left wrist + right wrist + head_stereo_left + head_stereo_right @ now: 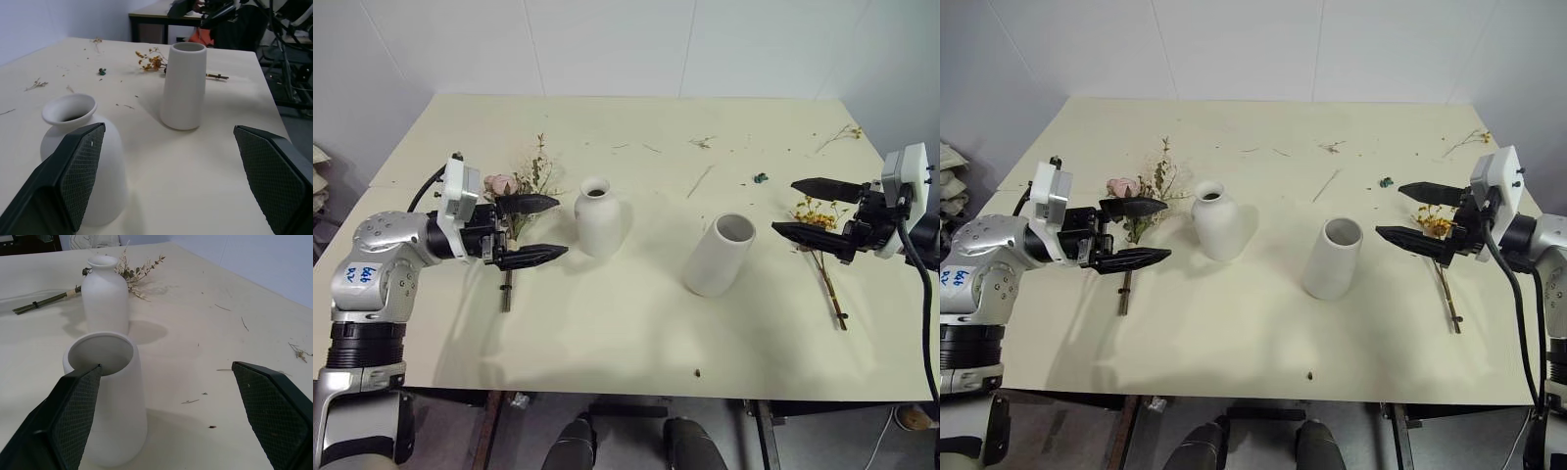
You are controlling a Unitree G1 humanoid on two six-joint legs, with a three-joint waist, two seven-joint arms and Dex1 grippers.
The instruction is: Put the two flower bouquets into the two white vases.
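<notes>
Evidently nothing is gripped yet: both bouquets, pink roses (514, 196) and yellow flowers (818, 235), lie flat on the worktop (636, 333) outside the two empty vases, bottle vase (598, 216) and cylinder vase (720, 255), each under a hovering tool, left tool (536, 230) and right tool (811, 208), fingers spread wide.

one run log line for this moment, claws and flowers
left claw: open, empty | right claw: open, empty | rose bouquet: on table | yellow bouquet: on table | bottle vase, cylinder vase: upright, empty

Two white vases upright mid-table, apart: rounded narrow-neck vase (600, 216) on the left, wide-mouthed cylinder vase (719, 255) on the right, both empty. Pink rose bouquet (514, 191) lies flat left of the rounded vase. Yellow-flowered bouquet (818, 245) lies flat right of the cylinder.
</notes>
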